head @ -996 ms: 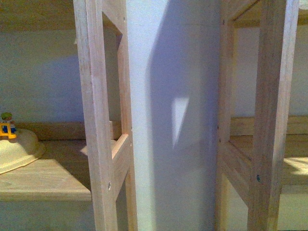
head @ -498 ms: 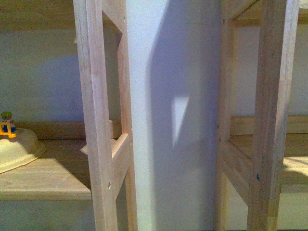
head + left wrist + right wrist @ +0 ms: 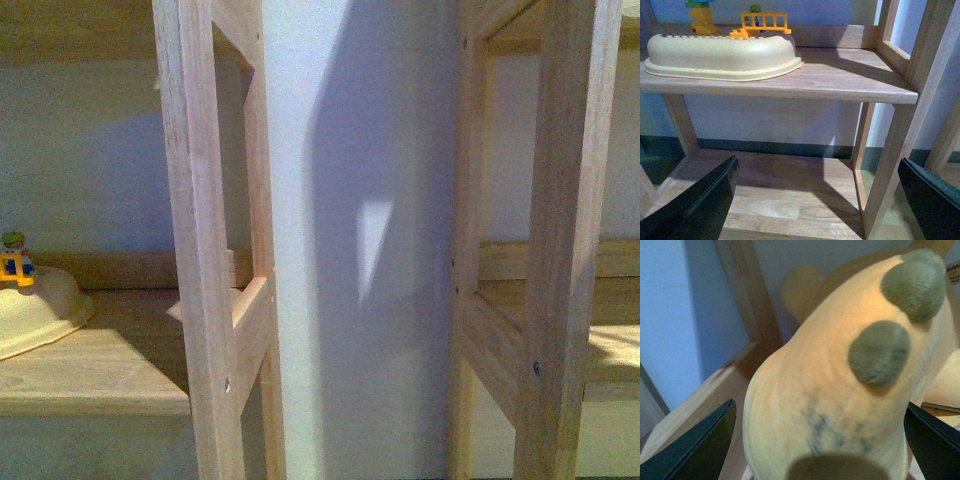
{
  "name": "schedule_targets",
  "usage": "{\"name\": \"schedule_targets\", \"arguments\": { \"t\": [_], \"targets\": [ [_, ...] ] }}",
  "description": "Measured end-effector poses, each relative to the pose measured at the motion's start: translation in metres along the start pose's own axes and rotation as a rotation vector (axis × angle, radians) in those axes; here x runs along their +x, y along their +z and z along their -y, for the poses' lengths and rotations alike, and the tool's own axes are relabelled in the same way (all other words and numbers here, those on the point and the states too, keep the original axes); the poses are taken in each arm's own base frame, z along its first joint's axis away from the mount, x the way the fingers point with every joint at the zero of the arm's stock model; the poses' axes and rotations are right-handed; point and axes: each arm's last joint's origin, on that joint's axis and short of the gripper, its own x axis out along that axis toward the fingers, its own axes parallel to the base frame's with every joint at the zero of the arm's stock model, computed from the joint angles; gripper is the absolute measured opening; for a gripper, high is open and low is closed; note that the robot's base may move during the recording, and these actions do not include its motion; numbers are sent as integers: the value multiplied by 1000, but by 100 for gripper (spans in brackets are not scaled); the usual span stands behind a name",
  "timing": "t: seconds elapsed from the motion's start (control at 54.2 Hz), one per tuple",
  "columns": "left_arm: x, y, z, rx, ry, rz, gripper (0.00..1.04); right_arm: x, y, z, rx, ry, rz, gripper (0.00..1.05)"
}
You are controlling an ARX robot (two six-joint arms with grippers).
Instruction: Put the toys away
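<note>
The orange-yellow plush animal [image 3: 840,390], with grey-green spots, fills the right wrist view and lies on a wooden shelf board. My right gripper [image 3: 820,445] is open, its dark fingers [image 3: 700,445] spread to either side of the plush, close to it. My left gripper [image 3: 815,200] is open and empty, its fingers [image 3: 705,200] held wide in front of the lower wooden shelf [image 3: 780,195]. Neither gripper shows in the front view, and the plush is out of that view.
A cream upturned bowl [image 3: 720,52] with small plastic block toys [image 3: 765,22] stands on the upper shelf [image 3: 840,80]; its edge shows at the left of the front view [image 3: 35,315]. Wooden shelf posts [image 3: 205,250] and a white wall [image 3: 360,200] stand close ahead.
</note>
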Motion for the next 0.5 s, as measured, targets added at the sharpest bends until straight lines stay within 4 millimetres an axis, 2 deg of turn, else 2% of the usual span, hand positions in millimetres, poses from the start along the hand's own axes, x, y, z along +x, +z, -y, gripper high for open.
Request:
{"name": "schedule_targets", "arguments": {
  "t": [0.313,0.498],
  "targets": [
    [0,0,0,0,0,0,98,-27,13,-4,-16,6,55,98],
    [0,0,0,0,0,0,98,-57,24,-2,-28,-49,99,98]
  ]
}}
